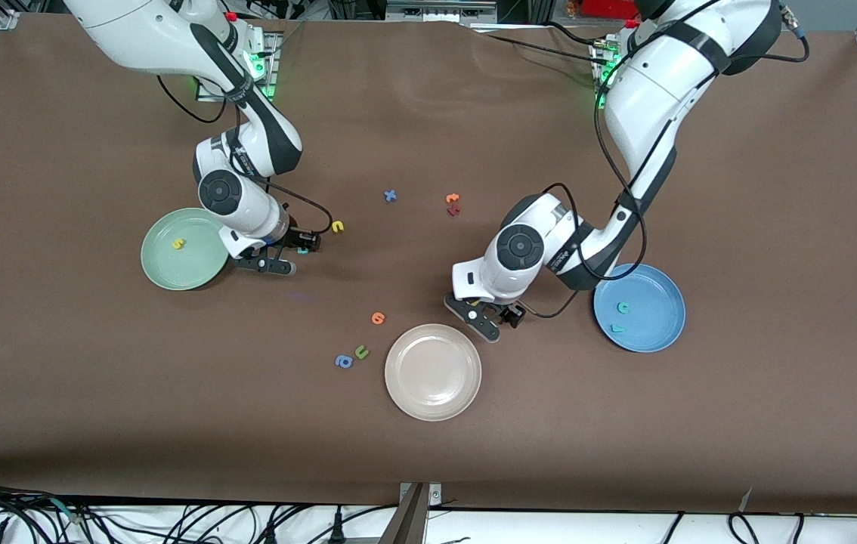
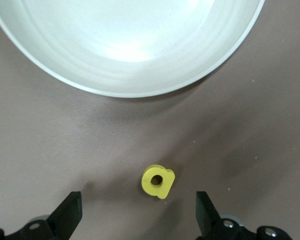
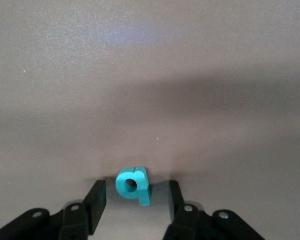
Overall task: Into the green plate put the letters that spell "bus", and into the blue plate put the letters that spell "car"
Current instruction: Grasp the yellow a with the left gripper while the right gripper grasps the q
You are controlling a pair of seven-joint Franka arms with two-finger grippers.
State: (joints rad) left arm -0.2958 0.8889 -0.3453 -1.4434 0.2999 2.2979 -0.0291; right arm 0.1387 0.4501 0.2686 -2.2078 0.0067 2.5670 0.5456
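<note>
Right wrist view shows the teal "b" [image 3: 134,185] centred between the right gripper [image 3: 135,200] fingers, jaws half-closed, not yet gripping; left gripper [image 2: 138,212] spread wide around the yellow "a" [image 2: 158,181].

Front view: high camera, faces both arm bases across brown table [image 1: 96,423], covers whole tabletop.

Left wrist view: looks straight down, close to surface; frames small yellow foam letter "a" [image 2: 158,181] and rim of round beige plate [image 2: 65,80]. Same plate [image 1: 433,404] appears in front view.

Right wrist view: close, looks down at small teal foam letter "b" [image 3: 134,185] on bare tabletop. Same letter [image 1: 303,250] partly visible in front view, near round pale mint-green plate [image 1: 164,272].
</note>
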